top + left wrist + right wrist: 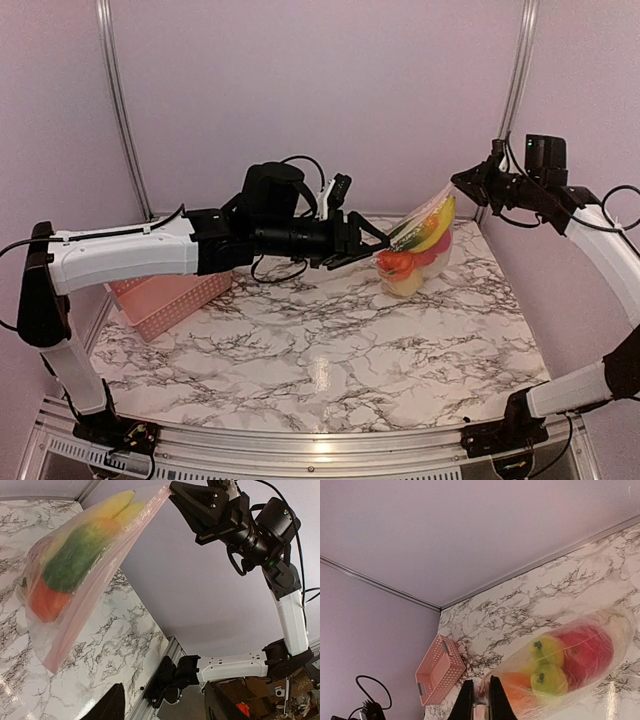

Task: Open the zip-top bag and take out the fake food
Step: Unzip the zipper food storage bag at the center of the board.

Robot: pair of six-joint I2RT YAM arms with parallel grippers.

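Note:
The clear zip-top bag (424,243) hangs tilted over the back right of the marble table, its lower end on or just above the top. My right gripper (463,184) is shut on its top corner; in the right wrist view the gripper (481,702) pinches the bag's edge (497,680). Inside is the fake food (412,258): yellow bananas (117,507), a green piece (70,562), a red-orange piece (47,600) and yellow fruit (547,665). My left gripper (372,243) is open just left of the bag, apart from it, nothing between its fingers (107,706).
A pink slatted basket (165,297) lies at the table's left edge, partly under my left arm. Walls close off the back and the right side. The right arm's base (175,677) is clamped at the table's near rail.

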